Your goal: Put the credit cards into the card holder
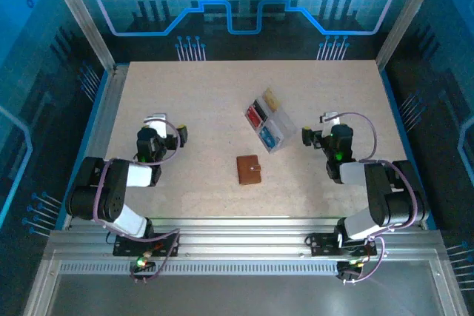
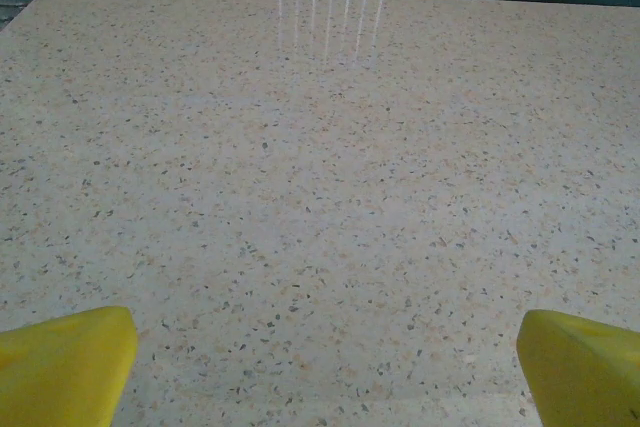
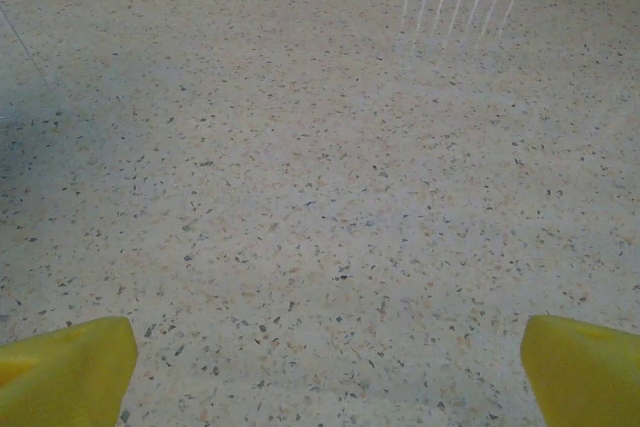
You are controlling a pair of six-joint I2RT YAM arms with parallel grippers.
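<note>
With left gripper (image 2: pixel 326 367) and right gripper (image 3: pixel 328 372) both spread empty, well apart from the blue cards (image 1: pixel 268 137) in the tray (image 1: pixel 285 127) and the closed holder (image 1: pixel 249 169) near it, a thin card could be mispinched or the unheld holder shoved.

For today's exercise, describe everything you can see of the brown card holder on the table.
The card holder is a small, roughly square brown folder that looks like leather. It has a tiny pale snap near its right edge. It lies flat and appears closed, near the middle of the speckled table. It sits nearer the arms than the clear tray and apart from it. Only the table touches it.
</note>
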